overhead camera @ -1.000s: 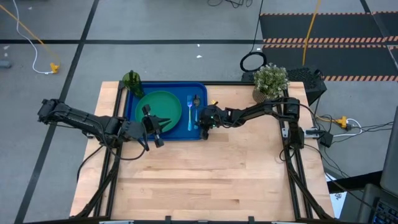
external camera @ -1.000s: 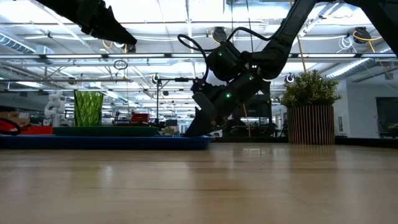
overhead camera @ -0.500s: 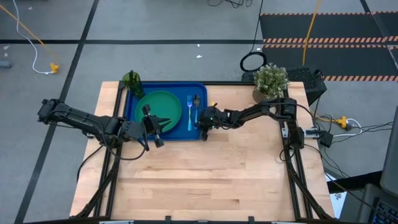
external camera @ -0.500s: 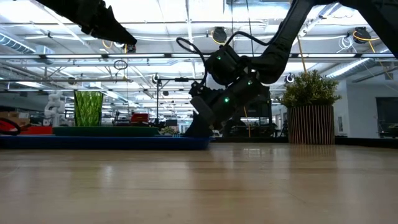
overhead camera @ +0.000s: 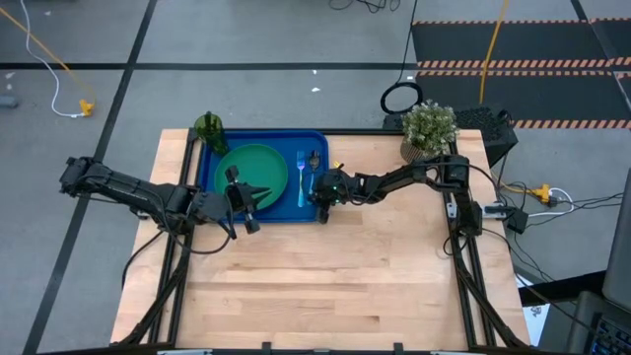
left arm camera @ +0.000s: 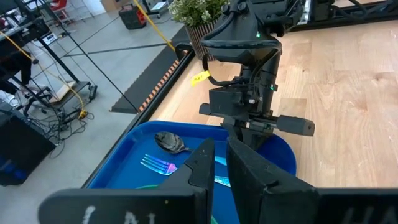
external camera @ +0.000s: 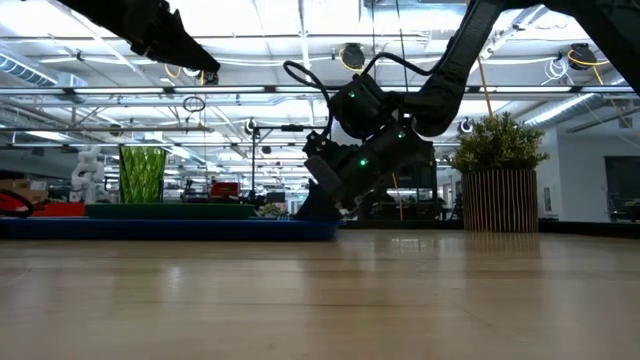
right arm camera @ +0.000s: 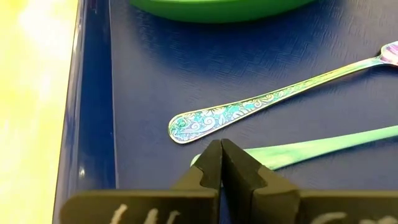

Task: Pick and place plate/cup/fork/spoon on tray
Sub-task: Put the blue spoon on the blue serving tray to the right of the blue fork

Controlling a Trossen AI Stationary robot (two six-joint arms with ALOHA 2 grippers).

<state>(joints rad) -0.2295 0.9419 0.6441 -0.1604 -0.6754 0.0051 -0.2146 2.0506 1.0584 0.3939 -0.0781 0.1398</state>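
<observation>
Pressed together: right gripper [overhead camera: 320, 200] over tray [overhead camera: 209, 184] rim; left gripper [overhead camera: 258, 193] narrowly parted, empty. Plate [overhead camera: 251, 168], fork [overhead camera: 301, 177], spoon [overhead camera: 312, 164] on tray; cup [overhead camera: 209, 128] at tray's corner, placement uncertain.

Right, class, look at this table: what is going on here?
Two robot arms are setting a blue tray. The plate, fork and spoon lie on it; the cup stands at its far left corner. The right gripper, jaws shut and empty, is low at the handle ends. The left gripper hangs above the plate.
</observation>
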